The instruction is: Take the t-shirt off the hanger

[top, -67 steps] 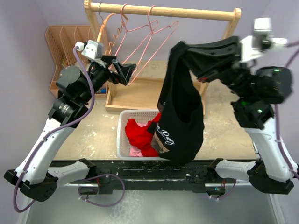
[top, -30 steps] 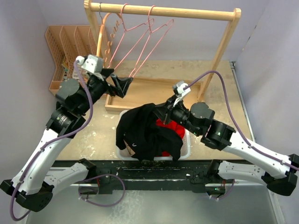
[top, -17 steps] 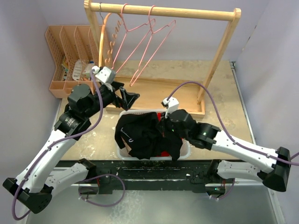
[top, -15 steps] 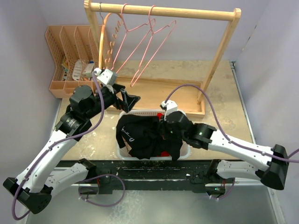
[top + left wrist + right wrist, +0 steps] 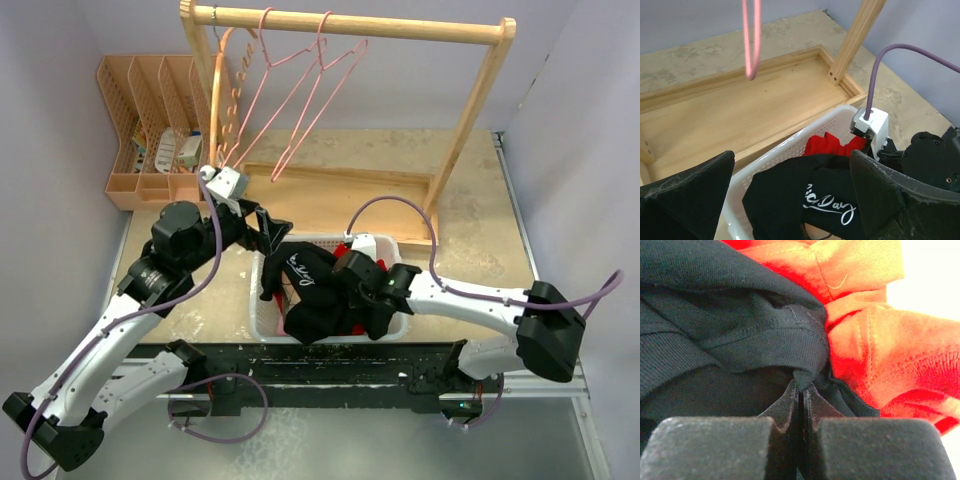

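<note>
Closest to me, the right arm [image 5: 470,298] runs low from its base at the near edge, leftward into the white basket [image 5: 257,300]. On its wrist feed the right gripper [image 5: 801,388] is pinched tight, jaws pressed together with a fold of the black t-shirt [image 5: 318,298] caught between the tips. The shirt lies bunched in the basket, off any hanger, with its white script lettering facing up and its near edge draped over the rim toward me. A red garment [image 5: 880,335] lies beside it, touching the black fabric right at the pinch (on the overhead I only get a sliver of it at the basket's far edge). The left gripper [image 5: 272,236] hovers over the basket's far left corner, jaws spread wide and holding nothing. Its camera looks down between the two fingers at the lettering and at the other arm's wrist. Beyond the basket, a shallow wooden tray [image 5: 330,195] sits on the table [image 5: 480,250], its near side just beside the basket's far rim. The wooden rack [image 5: 472,115] rises from the tray's ends. From its top rail [image 5: 400,28] hang bare pink wire hangers [image 5: 300,110], with an orange hanger [image 5: 215,90] at the left end. Farthest left, against the wall, is a peach slotted organizer [image 5: 135,90] holding a few small items I can't make out.
</note>
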Motion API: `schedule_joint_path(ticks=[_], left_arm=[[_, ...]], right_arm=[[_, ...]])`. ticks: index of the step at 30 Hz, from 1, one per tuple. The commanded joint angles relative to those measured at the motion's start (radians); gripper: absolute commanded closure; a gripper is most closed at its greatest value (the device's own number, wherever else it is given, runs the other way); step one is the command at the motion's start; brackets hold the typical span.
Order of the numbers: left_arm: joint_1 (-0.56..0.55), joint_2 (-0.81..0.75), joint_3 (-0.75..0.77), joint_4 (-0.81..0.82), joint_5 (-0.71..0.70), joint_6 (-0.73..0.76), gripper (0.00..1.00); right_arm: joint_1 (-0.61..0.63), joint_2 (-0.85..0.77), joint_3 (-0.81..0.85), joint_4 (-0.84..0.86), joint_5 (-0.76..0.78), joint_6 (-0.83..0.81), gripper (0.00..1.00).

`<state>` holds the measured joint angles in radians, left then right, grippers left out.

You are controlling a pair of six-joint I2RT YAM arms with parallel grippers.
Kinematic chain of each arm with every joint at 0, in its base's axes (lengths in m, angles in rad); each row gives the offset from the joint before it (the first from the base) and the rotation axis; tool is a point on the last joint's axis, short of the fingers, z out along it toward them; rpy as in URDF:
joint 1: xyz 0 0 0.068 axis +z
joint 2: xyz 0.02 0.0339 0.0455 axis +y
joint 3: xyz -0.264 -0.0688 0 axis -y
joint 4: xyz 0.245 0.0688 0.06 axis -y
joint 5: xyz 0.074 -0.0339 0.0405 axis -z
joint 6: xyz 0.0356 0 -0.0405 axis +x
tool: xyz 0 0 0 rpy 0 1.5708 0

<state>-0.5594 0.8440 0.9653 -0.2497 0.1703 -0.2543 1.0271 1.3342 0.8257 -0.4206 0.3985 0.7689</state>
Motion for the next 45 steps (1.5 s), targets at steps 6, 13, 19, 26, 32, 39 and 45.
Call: schedule_joint_path(ticks=[6, 13, 19, 26, 32, 39, 45], left_arm=[[-0.004, -0.071, -0.028, -0.038, -0.24, -0.075, 0.01], [-0.004, -0.05, 0.019, -0.139, -0.37, -0.139, 0.01], [-0.004, -0.074, -0.032, -0.143, -0.42, -0.183, 0.01], [-0.004, -0.084, -0.089, -0.145, -0.44, -0.23, 0.01], [-0.003, -0.075, -0.104, -0.21, -0.545, -0.307, 0.01], [-0.002, -0.117, -0.098, -0.331, -0.65, -0.37, 0.01], [-0.002, -0.184, -0.131, -0.417, -0.729, -0.455, 0.01]], right_arm=[[0.002, 0.033, 0.101, -0.119, 0.227, -0.006, 0.82], [0.007, -0.07, 0.288, -0.169, 0.369, -0.112, 0.49], [0.006, -0.184, 0.302, -0.108, 0.395, -0.195, 0.13], [-0.322, -0.377, 0.148, 0.115, 0.206, -0.289, 0.02], [-0.627, -0.492, 0.08, 0.183, 0.094, -0.288, 0.0], [-0.979, -0.439, -0.027, 0.242, -0.206, -0.187, 0.0], [-0.987, -0.475, -0.082, 0.229, -0.138, -0.183, 0.0]])
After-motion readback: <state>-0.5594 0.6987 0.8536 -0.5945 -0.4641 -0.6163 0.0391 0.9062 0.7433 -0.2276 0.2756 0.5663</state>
